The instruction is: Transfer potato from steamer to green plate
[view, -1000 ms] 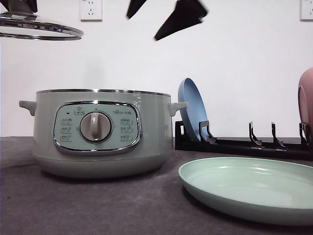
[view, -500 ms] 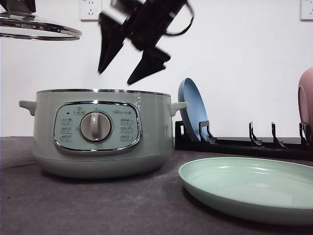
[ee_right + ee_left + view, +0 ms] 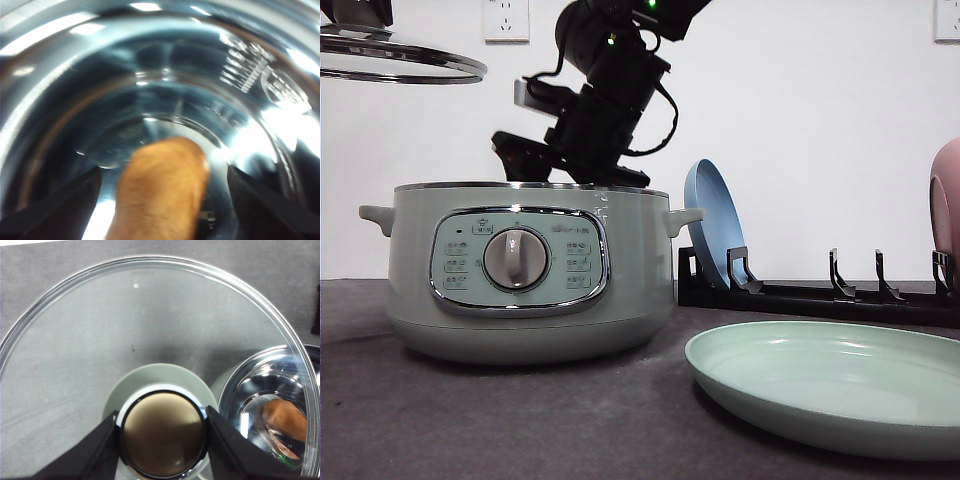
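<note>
— Movement first: what differed from half a second before?

— Then the right gripper (image 3: 162, 200) hung above the steamer (image 3: 525, 270); now its fingers had dipped below the rim, the arm's black body at the opening.

— And the potato (image 3: 160, 192)?

— On the steamer's shiny floor, between the spread, wide-apart fingers, untouched as far as the blurred wrist picture told. The front camera hid it behind the wall.

— Left side?

— Left gripper (image 3: 162, 432) clamped on the knob of the glass lid (image 3: 400, 62), held high as before. The green plate (image 3: 835, 385) lay beside the steamer.
</note>
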Tool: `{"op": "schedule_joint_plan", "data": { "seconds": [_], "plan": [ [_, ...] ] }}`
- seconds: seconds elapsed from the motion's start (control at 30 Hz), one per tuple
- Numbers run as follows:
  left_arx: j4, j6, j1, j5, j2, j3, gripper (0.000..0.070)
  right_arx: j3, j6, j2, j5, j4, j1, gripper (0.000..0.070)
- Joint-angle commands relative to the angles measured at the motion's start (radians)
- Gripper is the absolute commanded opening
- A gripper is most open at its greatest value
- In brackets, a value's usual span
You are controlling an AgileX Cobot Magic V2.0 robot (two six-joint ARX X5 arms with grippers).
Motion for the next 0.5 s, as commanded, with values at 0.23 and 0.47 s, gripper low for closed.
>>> {"op": "schedule_joint_plan", "data": {
  "seconds": [0.23,0.47],
  "plan": [
    [0.032,0.011,0.0,0.001,-0.002,0.046,0.0009,0.029,0.0,0.059,0.003,-0.012,0.013,0.0509],
    [0.032,0.011,0.0,0.001,-0.002,0.046,0.0009,0.029,0.0,0.059,0.002,-0.017,0.018,0.028]
  ]
}}
